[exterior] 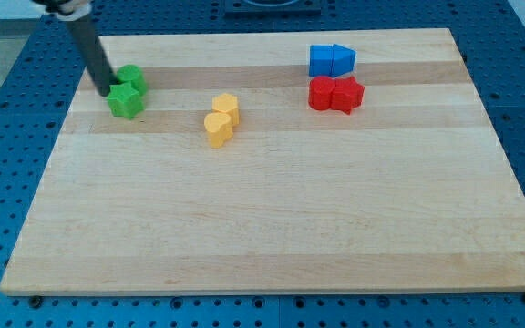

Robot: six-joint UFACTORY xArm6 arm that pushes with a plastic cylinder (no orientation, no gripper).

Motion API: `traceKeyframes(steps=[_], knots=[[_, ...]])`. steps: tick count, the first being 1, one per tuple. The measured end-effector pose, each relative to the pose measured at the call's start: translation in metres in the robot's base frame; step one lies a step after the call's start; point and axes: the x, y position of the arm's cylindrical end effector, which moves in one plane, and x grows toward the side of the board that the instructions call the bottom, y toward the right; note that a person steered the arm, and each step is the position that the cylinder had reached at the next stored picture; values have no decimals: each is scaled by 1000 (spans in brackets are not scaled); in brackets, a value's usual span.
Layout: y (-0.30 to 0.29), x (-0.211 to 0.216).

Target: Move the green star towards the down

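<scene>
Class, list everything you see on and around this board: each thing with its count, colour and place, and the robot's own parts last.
green blocks: 2, green, touching, top left; a star and a round cylinder
yellow blocks: 2, yellow, touching, left of centre
blue blocks: 2, blue, touching, top right
red blocks: 2, red, touching, just below the blue pair
board: 1, pale wood, centre
table: 1, blue, perforated, around the board
my tip: 1, dark rod, at the green pair's left side

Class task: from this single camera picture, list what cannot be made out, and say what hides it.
- Upper arm: cut off by the view's top edge above the dark rod.
- My tip: whether it touches the green star-shaped block is unclear.
- Second green block: a round cylinder, partly behind the star.
- Wooden board: underside hidden.
</scene>
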Motion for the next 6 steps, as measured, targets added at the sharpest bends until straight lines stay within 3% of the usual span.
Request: traceKeyframes(steps=[1,3,6], knots=[[47,-9],[41,-18],[22,98]])
